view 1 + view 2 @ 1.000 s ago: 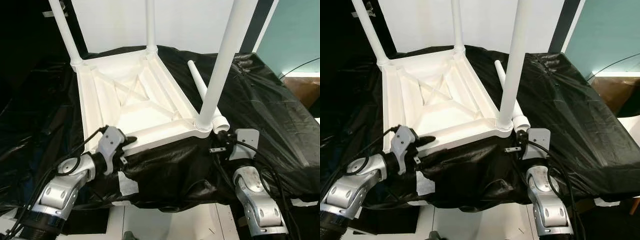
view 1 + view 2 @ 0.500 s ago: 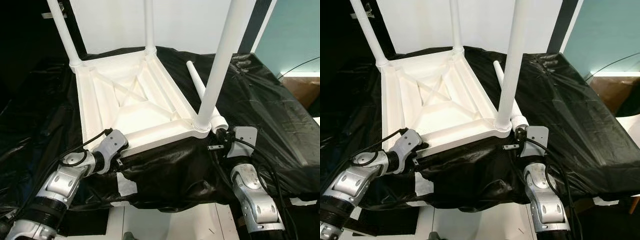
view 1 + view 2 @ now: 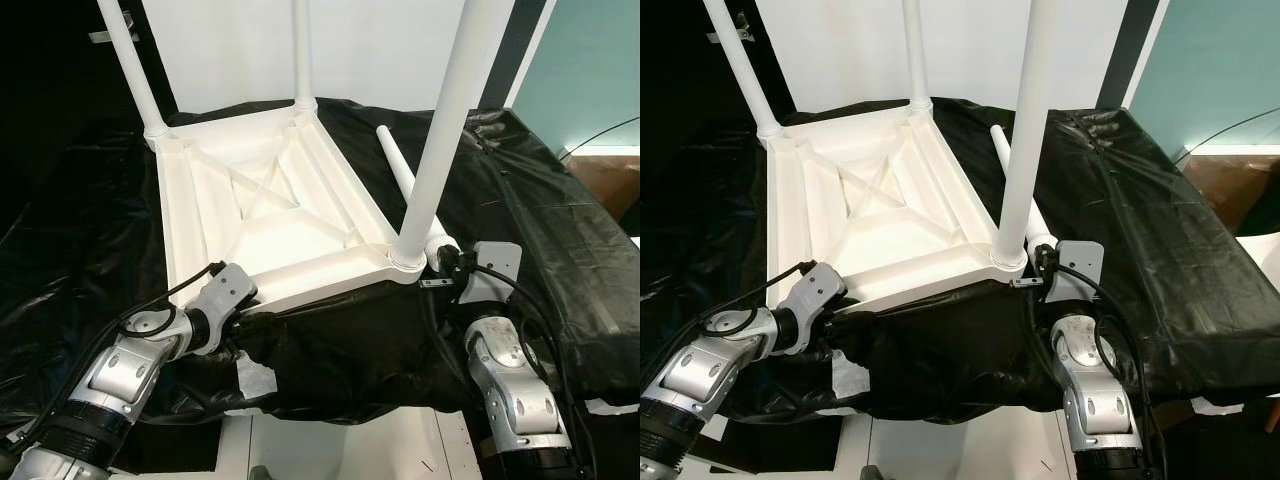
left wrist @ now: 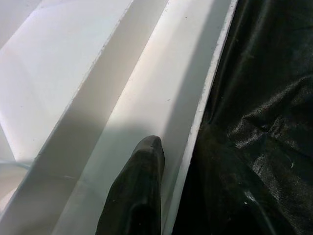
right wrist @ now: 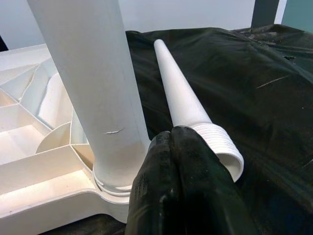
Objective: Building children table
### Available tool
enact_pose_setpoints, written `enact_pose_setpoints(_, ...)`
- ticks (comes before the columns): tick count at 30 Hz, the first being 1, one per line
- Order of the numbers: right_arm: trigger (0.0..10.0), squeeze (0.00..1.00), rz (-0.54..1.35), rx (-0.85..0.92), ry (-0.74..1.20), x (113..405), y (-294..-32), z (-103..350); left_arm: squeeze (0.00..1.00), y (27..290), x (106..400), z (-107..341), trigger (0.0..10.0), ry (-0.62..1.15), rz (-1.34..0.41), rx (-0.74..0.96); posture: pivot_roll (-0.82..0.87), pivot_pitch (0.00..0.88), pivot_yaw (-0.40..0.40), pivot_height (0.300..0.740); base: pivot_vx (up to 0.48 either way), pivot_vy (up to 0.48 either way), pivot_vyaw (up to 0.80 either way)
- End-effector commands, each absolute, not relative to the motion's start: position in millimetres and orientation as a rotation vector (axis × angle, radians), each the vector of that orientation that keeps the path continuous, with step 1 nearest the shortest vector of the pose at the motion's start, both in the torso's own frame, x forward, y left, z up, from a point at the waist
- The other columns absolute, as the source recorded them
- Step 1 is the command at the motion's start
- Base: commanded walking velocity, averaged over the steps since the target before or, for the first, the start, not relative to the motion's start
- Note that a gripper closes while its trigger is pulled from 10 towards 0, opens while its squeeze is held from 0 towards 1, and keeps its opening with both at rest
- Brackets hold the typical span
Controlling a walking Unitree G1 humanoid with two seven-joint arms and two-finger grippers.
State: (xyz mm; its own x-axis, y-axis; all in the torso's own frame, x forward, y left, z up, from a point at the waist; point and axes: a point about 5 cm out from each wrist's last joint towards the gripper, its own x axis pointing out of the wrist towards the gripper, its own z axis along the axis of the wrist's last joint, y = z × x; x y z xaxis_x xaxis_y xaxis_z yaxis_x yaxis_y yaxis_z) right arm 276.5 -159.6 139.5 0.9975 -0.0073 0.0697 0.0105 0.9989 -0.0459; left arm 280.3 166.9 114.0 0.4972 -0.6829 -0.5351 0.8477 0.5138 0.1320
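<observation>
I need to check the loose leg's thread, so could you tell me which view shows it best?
The right wrist view: the loose leg lies close, thread ridges plain beside the right gripper. Both eye views show the leg whole but small, its threaded end partly hidden.

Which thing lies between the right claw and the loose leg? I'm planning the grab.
Nothing: in the right wrist view the right claw sits right at the loose leg's threaded end.
</observation>
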Motion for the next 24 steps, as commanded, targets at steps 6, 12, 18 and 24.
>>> enact_pose_setpoints(6, 10.0, 0.00, -0.005, -0.040, -0.027, 279, -159, 132, 0.00, 132, 274, 106, 1.2, 0.493, -1.097, 0.272, -0.04, 0.040, -0.003, 0.740, 0.000, 0.000, 0.00)
enact_pose_setpoints(12, 10.0, 0.00, 0.033, -0.054, 0.019, 279, -157, 126, 0.00, 108, 279, 101, 10.0, 0.504, -0.986, 0.222, -0.04, 0.048, -0.003, 0.740, 0.000, 0.000, 0.00)
enact_pose_setpoints(18, 10.0, 0.00, 0.105, -0.070, 0.074, 288, -166, 124, 0.00, 117, 276, 94, 10.0, 0.537, -0.954, 0.257, -0.04, 0.051, 0.000, 0.740, 0.000, 0.000, 0.00)
enact_pose_setpoints(24, 10.0, 0.00, 0.241, -0.142, 0.169, 300, -176, 125, 0.00, 121, 278, 92, 10.0, 0.558, -0.915, 0.275, -0.03, 0.050, -0.007, 0.740, 0.000, 0.000, 0.00)
